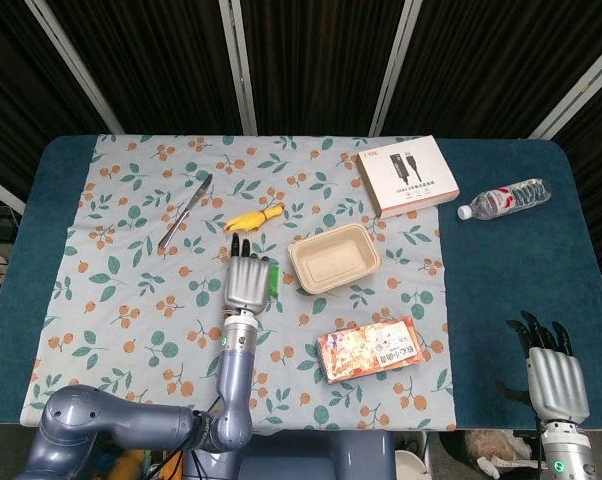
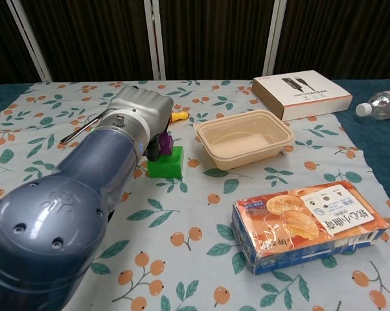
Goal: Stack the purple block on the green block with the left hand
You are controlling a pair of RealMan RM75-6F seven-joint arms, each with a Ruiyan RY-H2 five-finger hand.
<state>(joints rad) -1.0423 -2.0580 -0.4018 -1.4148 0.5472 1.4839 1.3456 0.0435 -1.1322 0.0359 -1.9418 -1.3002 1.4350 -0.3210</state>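
Left hand (image 1: pixel 246 283) sits over the middle of the floral cloth (image 1: pixel 131 290), back of hand up in the head view, fingers pointing away from the robot; in the chest view the left hand (image 2: pixel 140 113) holds the purple block (image 2: pixel 164 142) under its fingers, block mostly hidden by the hand; purple block sits right at the top of the green block (image 2: pixel 167 163), whether it is fully seated I cannot tell; in the head view only a thin green strip of the green block (image 1: pixel 271 281) shows just right of the hand, purple block not visible there.

Purple block: small, dark violet, only its right part shows past the black fingertips; green block: bright green, boxy, studded top, resting on the cloth just left of the beige tray (image 2: pixel 245 138), not touching it.

Right hand (image 1: pixel 554 375) is raised at the near right edge, over the blue table (image 1: pixel 511 280), fingers straight and slightly apart, holding nothing; well apart from both blocks.

Also on the table: yellow object (image 1: pixel 253 217) just beyond the left hand; knife (image 1: pixel 185 210) further left; white box (image 1: pixel 408 176) far right of the cloth; water bottle (image 1: pixel 504 199) lying on the blue; snack pack (image 1: pixel 372 348) near the front edge.
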